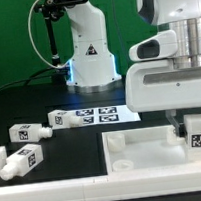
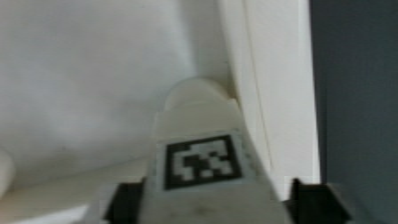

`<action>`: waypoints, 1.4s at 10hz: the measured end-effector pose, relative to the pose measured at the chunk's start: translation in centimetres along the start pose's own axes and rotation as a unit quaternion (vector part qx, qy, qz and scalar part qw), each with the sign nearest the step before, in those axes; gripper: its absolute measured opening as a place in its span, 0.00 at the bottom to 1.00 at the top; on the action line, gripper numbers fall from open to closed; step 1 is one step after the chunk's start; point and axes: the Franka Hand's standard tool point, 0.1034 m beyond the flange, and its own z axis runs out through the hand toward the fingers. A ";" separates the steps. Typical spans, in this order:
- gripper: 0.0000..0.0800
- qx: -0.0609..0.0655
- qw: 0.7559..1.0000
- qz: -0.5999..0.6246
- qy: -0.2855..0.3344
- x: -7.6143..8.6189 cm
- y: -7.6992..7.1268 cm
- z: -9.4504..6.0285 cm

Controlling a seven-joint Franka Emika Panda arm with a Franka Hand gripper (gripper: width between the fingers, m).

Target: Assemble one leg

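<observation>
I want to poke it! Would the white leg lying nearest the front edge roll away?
Probably not far: the front leg shows flat tagged faces, so it likely slides. It looks like stiff, light plastic, perhaps slippery on the smooth table.

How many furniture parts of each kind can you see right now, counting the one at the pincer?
Short chunky white plastic legs with marker tags: 4, three loose at, one at the pincer.
Large flat white square panel with raised rim: 1.
Thin flat white marker board: 1, rig, not furniture.
Total: 5 furniture parts, 6 things.
</observation>
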 end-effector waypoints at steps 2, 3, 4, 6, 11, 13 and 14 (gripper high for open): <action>0.36 -0.002 0.990 0.142 0.001 0.1 0.2 -0.1; 0.36 0.004 0.980 0.198 -0.002 0.2 0.4 0.0; 0.36 0.008 0.957 0.290 -0.008 0.1 0.4 0.0; 0.36 0.017 0.910 0.415 -0.020 0.0 0.4 0.0; 0.63 0.018 0.867 0.498 -0.024 -0.1 0.2 0.1; 0.77 0.019 0.936 0.352 -0.018 0.2 0.7 0.1; 0.77 0.022 0.966 0.257 -0.019 0.2 0.6 0.1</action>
